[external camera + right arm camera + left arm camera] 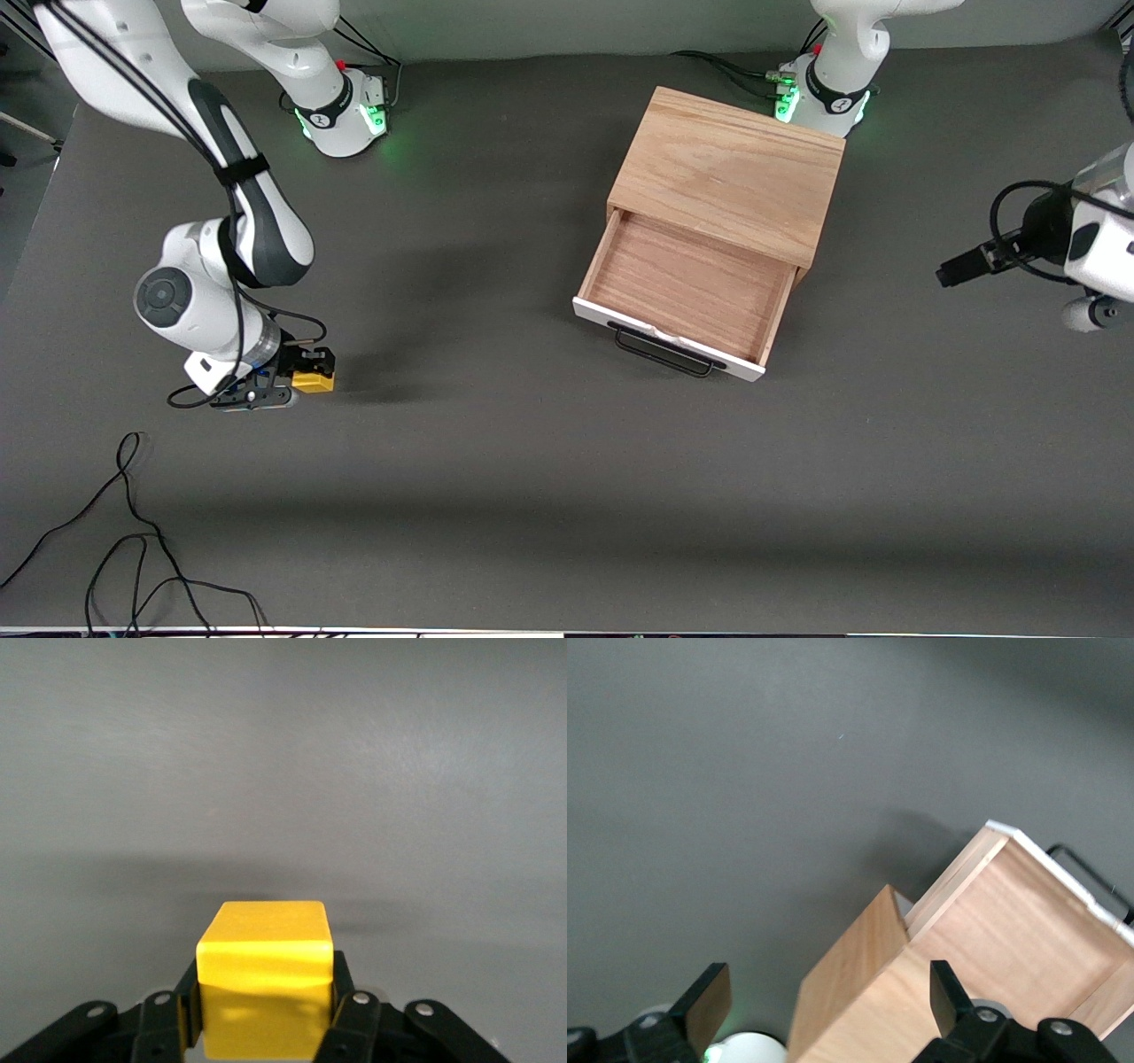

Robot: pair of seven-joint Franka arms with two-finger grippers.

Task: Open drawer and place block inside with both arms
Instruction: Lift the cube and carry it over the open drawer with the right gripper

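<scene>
The light oak cabinet [731, 173] stands toward the left arm's end of the table. Its drawer [666, 335] is pulled out toward the front camera and is empty, with its black bar handle [664, 354] in front. My right gripper [297, 383] is shut on the yellow block [313, 382] in the air above the table toward the right arm's end. The right wrist view shows the block [266, 983] between the right gripper's [264, 1019] fingers. My left gripper [961, 266] is open and empty, in the air beside the cabinet. The left wrist view shows the left gripper [828, 1005], the cabinet [868, 992] and the drawer [1010, 930].
Black cables [133, 532] lie on the table near the front camera at the right arm's end. The two green-lit bases [350, 111] [819, 97] stand farthest from the front camera. The grey table [496, 443] lies between block and drawer.
</scene>
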